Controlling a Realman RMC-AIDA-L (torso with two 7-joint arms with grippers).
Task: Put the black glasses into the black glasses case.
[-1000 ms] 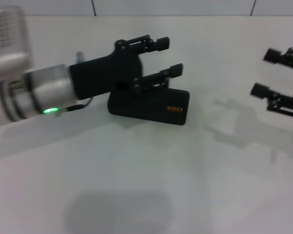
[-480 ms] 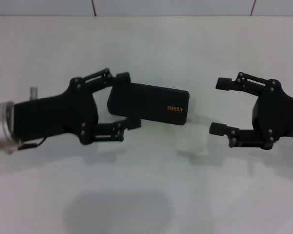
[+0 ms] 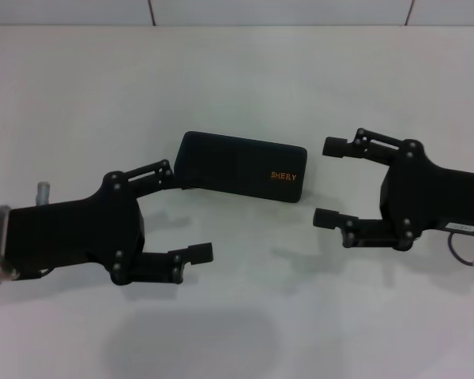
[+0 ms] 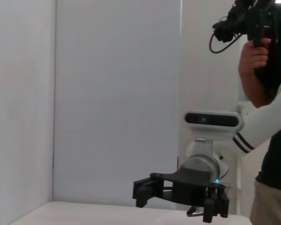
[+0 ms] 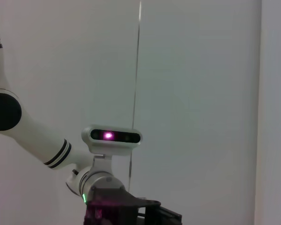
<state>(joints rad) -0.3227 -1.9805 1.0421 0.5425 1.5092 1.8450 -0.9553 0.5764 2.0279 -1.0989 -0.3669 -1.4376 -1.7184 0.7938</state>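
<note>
Black glasses case [image 3: 240,168] lies shut on the white table [image 3: 245,316], centre-far, orange lettering toward the right end. Left claw [image 3: 182,212] sits near-left of the case, fingers spread wide, nothing in them; its far finger [image 3: 146,175] ends right by the case's left end, contact unclear. Right claw [image 3: 329,183] hovers just right of the case, also spread, empty. Black glasses not visible in any view. Person [image 4: 267,93] w/ camera stands behind right arm.
</note>
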